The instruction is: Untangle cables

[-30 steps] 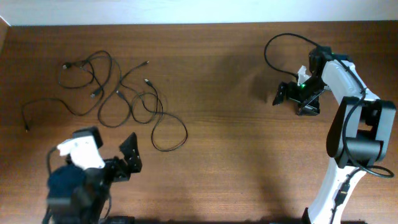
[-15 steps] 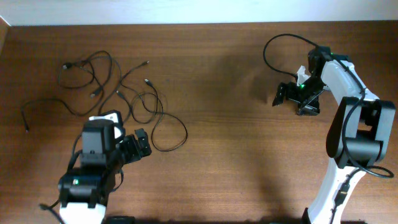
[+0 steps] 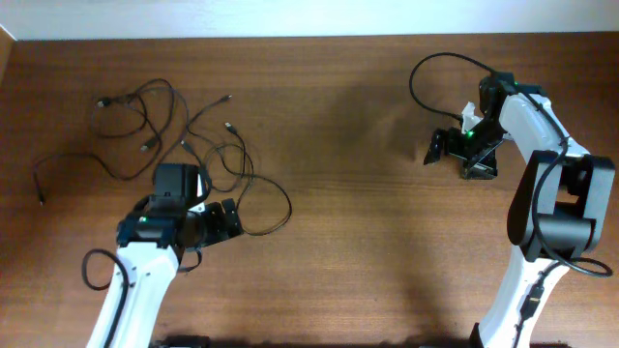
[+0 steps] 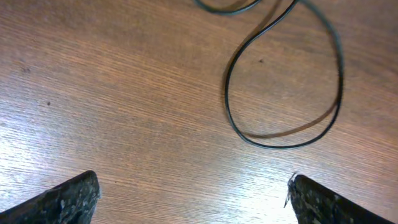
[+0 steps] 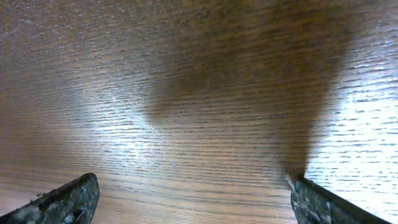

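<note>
Several thin black cables lie tangled on the wooden table at the back left, with small plugs at their ends. One loop trails toward the middle. My left gripper is open just left of that loop, touching nothing. In the left wrist view the loop lies flat ahead of the wide-spread fingertips, and only bare wood sits between them at the left gripper. My right gripper is open far to the right. The right wrist view shows only wood at the right gripper.
A thicker black cable arcs from the right arm over the table's back right. A single cable end lies apart at the far left. The table's back edge meets a white wall.
The left arm has come down toward the table, its open gripper now beside the trailing loop. The right arm has not moved.
</note>
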You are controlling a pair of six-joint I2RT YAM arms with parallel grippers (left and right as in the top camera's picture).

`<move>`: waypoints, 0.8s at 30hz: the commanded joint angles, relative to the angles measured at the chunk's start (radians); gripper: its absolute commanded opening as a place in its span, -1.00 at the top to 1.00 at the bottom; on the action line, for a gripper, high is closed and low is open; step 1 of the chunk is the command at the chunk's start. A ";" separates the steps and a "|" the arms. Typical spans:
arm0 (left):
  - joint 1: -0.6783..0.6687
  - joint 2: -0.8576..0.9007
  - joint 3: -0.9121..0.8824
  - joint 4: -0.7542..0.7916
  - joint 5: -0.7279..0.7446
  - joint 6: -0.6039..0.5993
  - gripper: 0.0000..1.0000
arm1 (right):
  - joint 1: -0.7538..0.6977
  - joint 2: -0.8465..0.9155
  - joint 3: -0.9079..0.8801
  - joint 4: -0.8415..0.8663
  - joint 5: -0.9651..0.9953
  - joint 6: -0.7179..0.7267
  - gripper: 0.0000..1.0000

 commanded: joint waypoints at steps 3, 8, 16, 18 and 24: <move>0.006 0.073 -0.009 0.002 -0.011 -0.010 -0.98 | -0.001 0.026 -0.034 0.004 0.045 -0.016 -0.97; 0.006 0.090 -0.009 0.002 -0.011 -0.010 -0.98 | -0.001 0.026 -0.034 0.004 0.046 -0.016 -0.97; 0.006 0.090 -0.009 0.002 -0.011 -0.010 -0.98 | -0.001 0.026 -0.034 0.004 0.045 -0.016 -0.97; 0.006 0.090 -0.009 0.002 -0.011 -0.010 -0.98 | -0.001 0.026 -0.034 0.004 0.045 -0.016 -0.97; 0.006 0.090 -0.009 0.002 -0.011 -0.010 -0.98 | -0.001 0.026 -0.034 0.004 0.045 -0.016 -0.97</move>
